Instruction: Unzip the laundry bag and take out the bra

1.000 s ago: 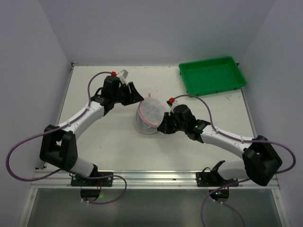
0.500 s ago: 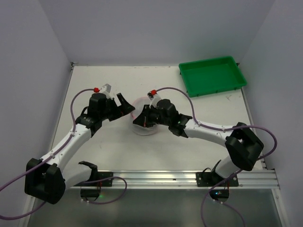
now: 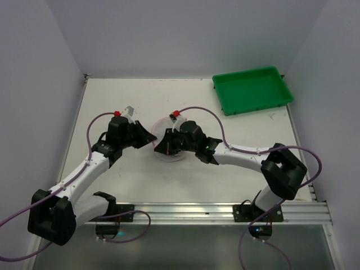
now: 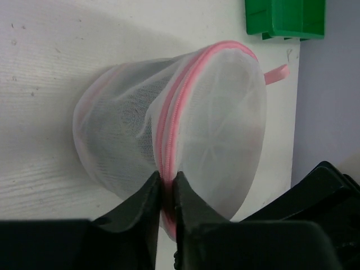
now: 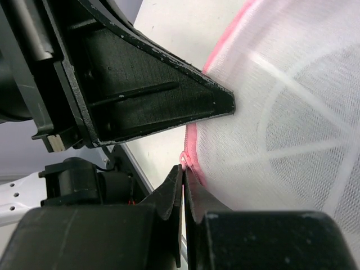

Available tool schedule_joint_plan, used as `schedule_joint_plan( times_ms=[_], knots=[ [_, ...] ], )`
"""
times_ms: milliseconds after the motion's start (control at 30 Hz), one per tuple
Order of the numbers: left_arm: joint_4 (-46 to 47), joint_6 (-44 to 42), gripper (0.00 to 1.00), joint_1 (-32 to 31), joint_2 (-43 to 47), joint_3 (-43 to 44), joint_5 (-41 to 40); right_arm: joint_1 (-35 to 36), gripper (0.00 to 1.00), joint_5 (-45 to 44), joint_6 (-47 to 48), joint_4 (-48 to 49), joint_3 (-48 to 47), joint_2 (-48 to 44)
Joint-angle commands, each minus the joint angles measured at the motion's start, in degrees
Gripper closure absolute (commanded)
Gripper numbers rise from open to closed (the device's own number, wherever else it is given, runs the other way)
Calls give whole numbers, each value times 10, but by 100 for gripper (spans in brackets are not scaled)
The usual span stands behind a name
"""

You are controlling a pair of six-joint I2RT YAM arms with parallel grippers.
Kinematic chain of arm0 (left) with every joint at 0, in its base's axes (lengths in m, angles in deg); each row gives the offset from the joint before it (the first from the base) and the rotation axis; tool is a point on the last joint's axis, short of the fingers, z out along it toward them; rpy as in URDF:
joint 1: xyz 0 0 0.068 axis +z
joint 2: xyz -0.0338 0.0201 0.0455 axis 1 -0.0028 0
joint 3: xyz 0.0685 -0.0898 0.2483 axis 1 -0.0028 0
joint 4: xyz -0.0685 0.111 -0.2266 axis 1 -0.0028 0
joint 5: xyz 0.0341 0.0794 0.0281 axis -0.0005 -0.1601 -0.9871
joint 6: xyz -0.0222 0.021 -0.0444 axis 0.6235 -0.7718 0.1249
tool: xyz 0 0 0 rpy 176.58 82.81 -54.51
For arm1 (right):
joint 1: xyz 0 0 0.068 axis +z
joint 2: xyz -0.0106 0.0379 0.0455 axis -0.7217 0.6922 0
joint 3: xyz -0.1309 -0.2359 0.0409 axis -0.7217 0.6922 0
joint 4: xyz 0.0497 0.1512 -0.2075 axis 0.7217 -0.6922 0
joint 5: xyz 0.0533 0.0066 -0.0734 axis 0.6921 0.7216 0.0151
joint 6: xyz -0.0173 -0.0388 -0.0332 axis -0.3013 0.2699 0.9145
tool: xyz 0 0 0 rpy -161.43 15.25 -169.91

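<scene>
The laundry bag [image 3: 170,134], a white mesh drum with pink zipper trim, stands upright mid-table. My left gripper [image 3: 153,139] comes at it from the left. In the left wrist view the left gripper [image 4: 167,175] is shut on the pink zipper rim [image 4: 171,121] of the laundry bag [image 4: 214,118]. My right gripper [image 3: 163,148] reaches in from the right along the bag's near side. In the right wrist view the right gripper [image 5: 183,167] is shut on the small pink zipper pull [image 5: 184,160], close under a left finger [image 5: 169,95]. The bra is hidden.
A green tray [image 3: 253,90] stands at the back right of the table; its corner shows in the left wrist view as the green tray [image 4: 287,17]. A pink loop tab [image 4: 277,73] sticks out of the bag's far side. The table's rail runs along the near edge.
The left gripper closed on the zipper rim. The right arm swung left and the bag shifted slightly left with it.
</scene>
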Motion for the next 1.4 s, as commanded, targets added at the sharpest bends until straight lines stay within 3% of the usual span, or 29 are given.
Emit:
schedule_joint_plan(
  times_ms=[0, 67, 333, 600, 700, 800, 833, 900, 933, 1033, 1200, 1367],
  knots=[
    [28, 5, 90, -3, -3, 3, 7, 0, 100, -19, 12, -1, -17, -18],
    [28, 1, 100, -4, -3, 5, 4, 0, 100, -20, 23, -24, -10, -34],
    [9, -30, 100, 3, -13, 32, -4, -50, 100, -57, 125, -182, 67, -143],
    [32, -72, 100, 4, -70, 77, 32, -80, 100, -27, 151, -212, 97, -199],
    [34, -101, 100, 4, -126, 154, 43, -76, 100, 12, 122, -184, 75, -169],
    [23, -119, 82, 4, -185, 206, 62, -62, 100, 36, 93, -139, 42, -128],
    [18, -123, 67, 4, -194, 231, 62, -59, 100, 39, 88, -122, 32, -117],
    [6, -123, 50, 7, -202, 246, 56, -49, 100, 39, 68, -109, 3, -84],
    [2, -118, 28, 9, -200, 246, 53, -47, 100, 40, 60, -92, -5, -75],
    [-24, -94, 6, 11, -148, 218, 17, -44, 100, 47, 37, -53, -25, -45],
    [-34, -58, 2, 11, -51, 108, -53, -40, 100, 55, 22, -31, -49, -5],
    [-6, -27, 12, 6, 1, 45, -16, -34, 100, 56, 22, -29, -56, 11]
  ],
)
